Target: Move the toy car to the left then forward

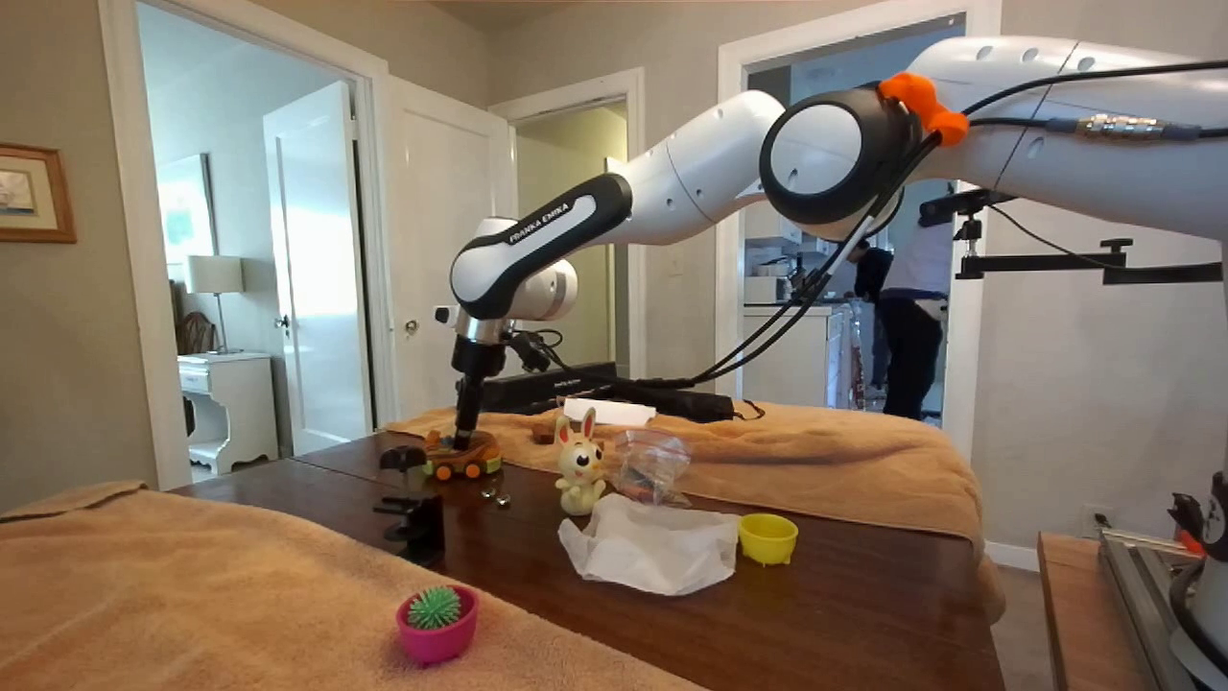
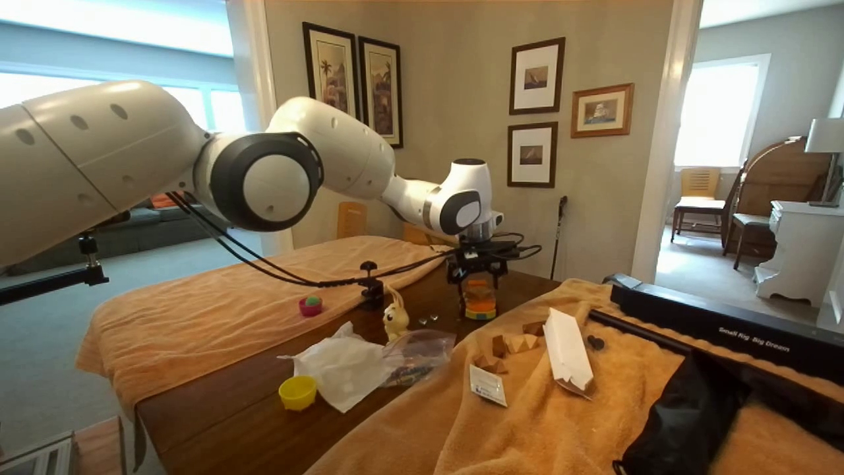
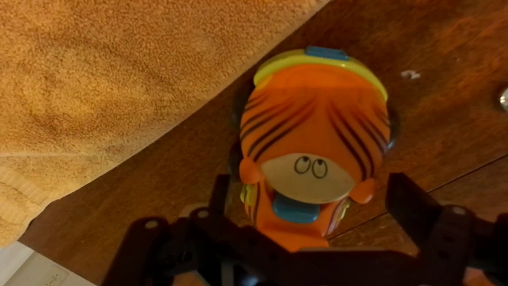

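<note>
On the dark wooden table (image 1: pixel 844 614), just beside the terry towel (image 3: pixel 131 71), your gripper (image 3: pixel 309 178) straddles the tiger-striped toy car (image 3: pixel 313 115), jaws spread wide, gripping nothing. You look to be at the grasp; next, close evenly on its sides, then go left before forward.

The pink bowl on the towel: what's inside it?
A spiky green ball sits inside the pink bowl. The ball covers the bowl's bottom, so whatever might lie beneath it cannot be seen.
</note>
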Available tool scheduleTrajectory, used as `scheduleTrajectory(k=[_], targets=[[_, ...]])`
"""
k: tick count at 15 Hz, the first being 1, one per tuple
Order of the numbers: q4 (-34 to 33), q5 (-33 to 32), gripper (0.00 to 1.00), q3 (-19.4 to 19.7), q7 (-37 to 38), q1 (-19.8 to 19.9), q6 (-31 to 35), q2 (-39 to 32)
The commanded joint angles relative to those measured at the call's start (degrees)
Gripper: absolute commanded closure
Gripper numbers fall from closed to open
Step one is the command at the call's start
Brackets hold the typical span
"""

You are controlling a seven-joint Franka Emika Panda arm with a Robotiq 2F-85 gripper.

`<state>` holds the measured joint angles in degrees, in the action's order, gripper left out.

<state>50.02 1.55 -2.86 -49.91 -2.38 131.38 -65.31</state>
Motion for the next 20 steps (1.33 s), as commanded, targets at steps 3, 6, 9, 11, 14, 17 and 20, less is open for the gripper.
scheduleTrajectory(k=[3,6,9,11,14,17,20], targets=[[-0.42,-1.66,0.0,-1.89,0.13,0.98,0.14,-0.33],[-0.79,-1.52,0.26,-1.92,1.47,1.07,0.37,-0.6],[-0.95,-2.61,0.47,-0.78,2.17,0.62,0.74,-0.65],[-1.05,-3.29,0.47,0.26,3.79,-0.05,0.92,-0.72],[-1.16,-4.98,0.47,2.97,11.68,-2.04,2.38,-0.87],[-0.82,-6.86,0.47,4.86,22.55,-4.22,1.93,-0.43],[-1.26,-8.42,0.47,6.02,32.36,-5.74,0.28,-0.25]])
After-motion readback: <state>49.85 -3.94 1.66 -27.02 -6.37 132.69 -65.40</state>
